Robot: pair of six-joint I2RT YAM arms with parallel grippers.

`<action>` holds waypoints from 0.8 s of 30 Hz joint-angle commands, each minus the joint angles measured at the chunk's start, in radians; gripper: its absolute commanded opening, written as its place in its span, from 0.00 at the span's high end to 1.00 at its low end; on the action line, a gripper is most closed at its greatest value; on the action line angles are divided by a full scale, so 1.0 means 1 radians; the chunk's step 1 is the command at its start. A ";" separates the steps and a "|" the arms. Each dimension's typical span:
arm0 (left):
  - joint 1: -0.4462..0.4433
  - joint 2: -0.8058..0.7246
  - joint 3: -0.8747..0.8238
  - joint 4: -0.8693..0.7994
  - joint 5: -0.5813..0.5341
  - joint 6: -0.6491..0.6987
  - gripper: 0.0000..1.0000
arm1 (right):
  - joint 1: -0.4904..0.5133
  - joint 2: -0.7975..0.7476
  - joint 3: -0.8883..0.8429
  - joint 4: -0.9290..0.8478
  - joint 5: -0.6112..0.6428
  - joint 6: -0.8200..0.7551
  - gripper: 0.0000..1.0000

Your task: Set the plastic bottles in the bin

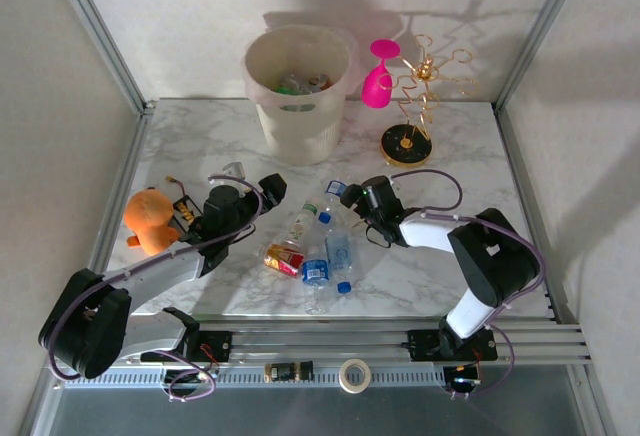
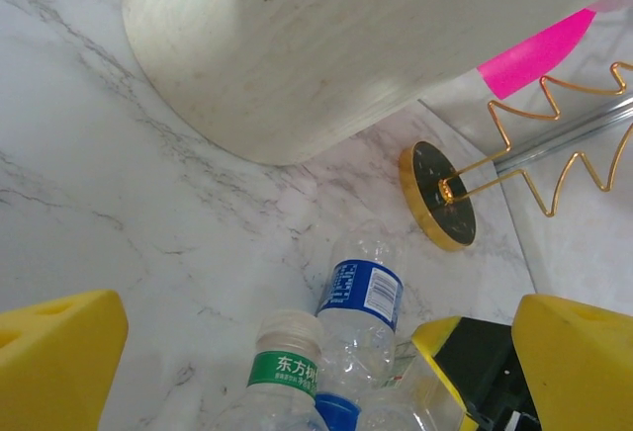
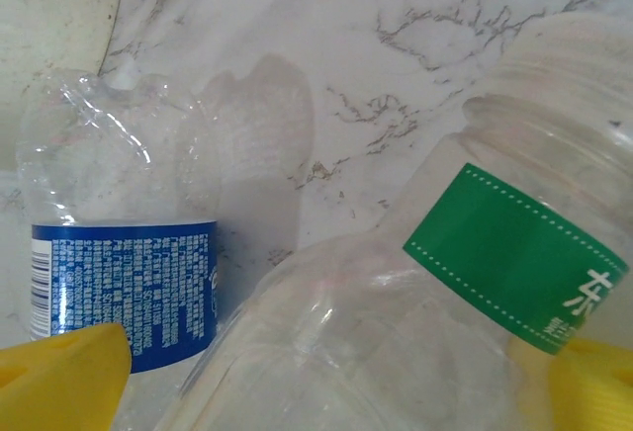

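The cream-white bin (image 1: 300, 91) stands at the back of the table and holds several bottles. More plastic bottles lie in a cluster mid-table. Among them are a clear green-labelled bottle (image 1: 303, 221), blue-labelled ones (image 1: 316, 274) and a red-labelled one (image 1: 283, 258). My right gripper (image 1: 343, 201) is open and low at the cluster. In the right wrist view the green-labelled bottle (image 3: 396, 332) lies between its yellow fingers (image 3: 59, 377), beside a crumpled blue-labelled bottle (image 3: 119, 263). My left gripper (image 1: 274, 190) hangs open just left of the cluster, with nothing in it, looking down on the green-labelled bottle (image 2: 285, 372).
An orange plush toy (image 1: 150, 221) lies at the left beside my left arm. A pink goblet (image 1: 379, 78) and a gold wire stand (image 1: 412, 136) are to the right of the bin. The stand's round base (image 2: 440, 194) appears in the left wrist view.
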 commanded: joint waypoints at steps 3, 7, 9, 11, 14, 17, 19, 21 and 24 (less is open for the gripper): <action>-0.009 0.000 0.010 0.061 -0.030 -0.007 0.00 | 0.010 0.036 0.006 -0.006 0.031 0.017 0.03; -0.009 -0.005 0.007 0.061 -0.045 -0.010 0.00 | 0.010 0.050 0.000 -0.033 0.051 0.006 0.04; -0.009 -0.015 0.001 0.059 -0.055 -0.012 0.01 | 0.010 0.046 -0.002 -0.053 0.067 -0.005 0.05; -0.009 -0.030 -0.008 0.056 -0.069 -0.013 0.00 | 0.010 0.031 -0.009 -0.071 0.079 -0.021 0.09; -0.009 -0.052 -0.025 0.049 -0.096 -0.014 0.00 | 0.010 0.001 -0.021 -0.109 0.096 -0.047 0.11; -0.009 -0.073 -0.038 0.044 -0.115 -0.016 0.00 | 0.010 -0.037 -0.039 -0.159 0.128 -0.071 0.11; -0.009 -0.079 -0.042 0.043 -0.128 -0.015 0.00 | 0.011 -0.062 -0.057 -0.183 0.149 -0.076 0.11; -0.009 -0.080 -0.044 0.043 -0.136 -0.014 0.00 | 0.009 -0.081 -0.075 -0.191 0.162 -0.075 0.11; -0.009 -0.075 -0.044 0.052 -0.137 -0.018 0.00 | 0.009 -0.088 -0.082 -0.182 0.161 -0.068 0.11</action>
